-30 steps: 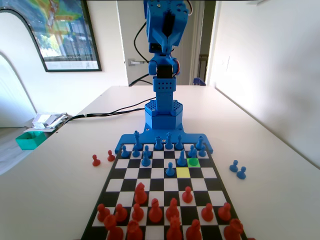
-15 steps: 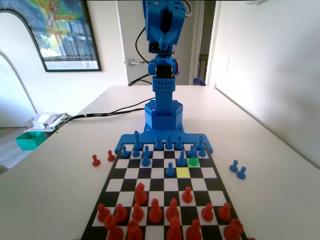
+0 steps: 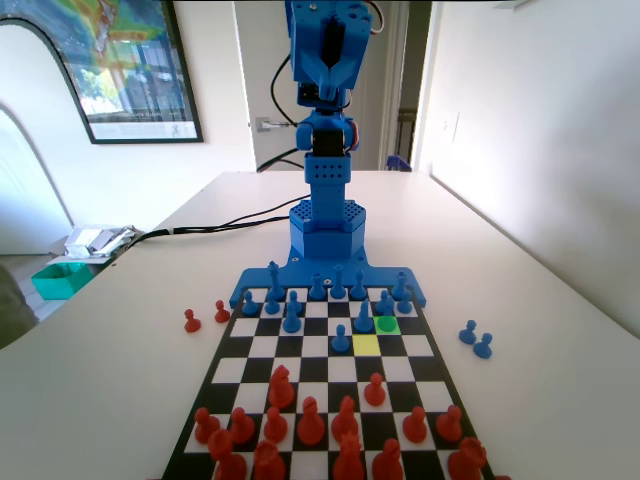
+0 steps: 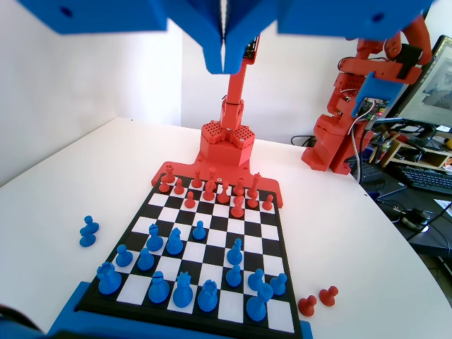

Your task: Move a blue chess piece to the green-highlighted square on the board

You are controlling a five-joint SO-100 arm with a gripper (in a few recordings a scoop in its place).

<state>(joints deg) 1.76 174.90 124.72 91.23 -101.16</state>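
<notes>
My gripper (image 4: 224, 60) hangs high above the board (image 3: 432, 345), its jaws shut with nothing between them; in the fixed view it is up on the folded blue arm (image 3: 336, 80). The green-highlighted square (image 3: 388, 323) lies in the second row from the arm, right of centre, with a yellow square (image 3: 366, 344) diagonally in front of it. A blue chess piece, a short pawn (image 3: 341, 340), stands just left of the yellow square; in the wrist view this pawn (image 4: 200, 229) is the most advanced blue piece. Other blue pawns and taller blue pieces fill the two rows by the arm.
Red pieces (image 3: 311, 422) crowd the near rows in the fixed view. Two blue pawns (image 3: 475, 339) lie on the table right of the board and two red pawns (image 3: 206, 316) left of it. A teal box (image 3: 60, 280) sits at the table's left edge, cables behind.
The arm's raised upper part shifted slightly a second ago and has since held still. No piece on the board has moved. A dark shape has appeared at the fixed view's left edge.
</notes>
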